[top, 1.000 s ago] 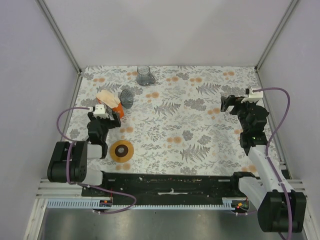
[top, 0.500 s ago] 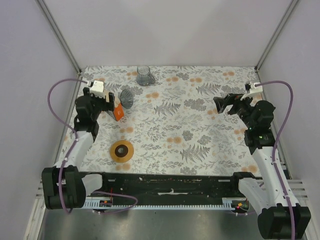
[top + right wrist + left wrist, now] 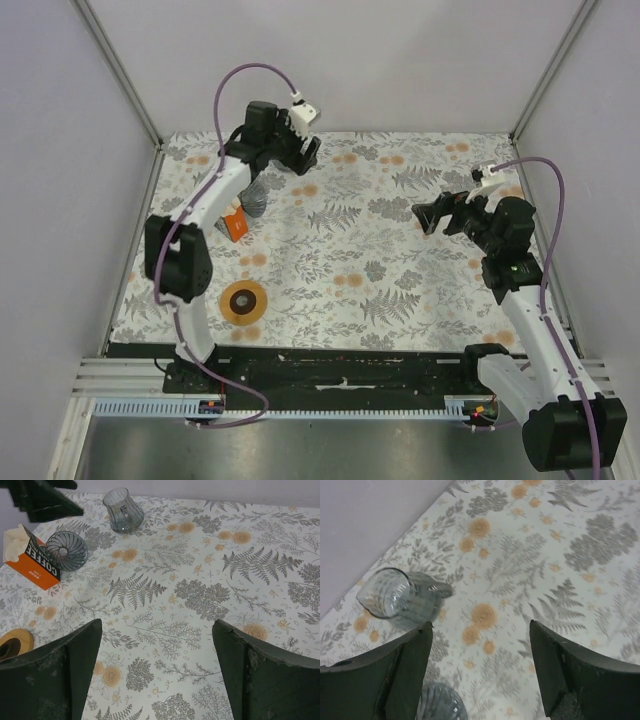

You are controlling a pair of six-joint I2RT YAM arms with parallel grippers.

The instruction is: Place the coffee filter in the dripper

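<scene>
Lilac-grey walls close in a table [image 3: 400, 290] covered with a cloth printed with grey ferns and orange blooms. Every place below is given from the dripper [image 3: 66, 550], a small dark ribbed cone whose round mouth and small centre hole face the right wrist camera.

Just beside the dripper on its left lies the orange packet [image 3: 37, 562], with a cream stack of filters [image 3: 16, 540] sticking out of its far end. Whether packet and dripper touch cannot be told. The coffee filter, as one loose sheet, cannot be made out apart from that stack.

Nearer the arm bases than the dripper, and well apart from it, the flat amber ring [image 3: 243, 301] lies on the cloth.

Beyond the dripper, toward the back wall, stands the clear grey glass cup [image 3: 395, 597].

The left gripper [image 3: 481, 626] hangs above the cloth just right of that cup, past the dripper. Its jaws stand wide apart with nothing between them.

Far to the dripper's right, the right gripper [image 3: 157, 625] is raised off the table. Its jaws are spread fully and hold nothing.
</scene>
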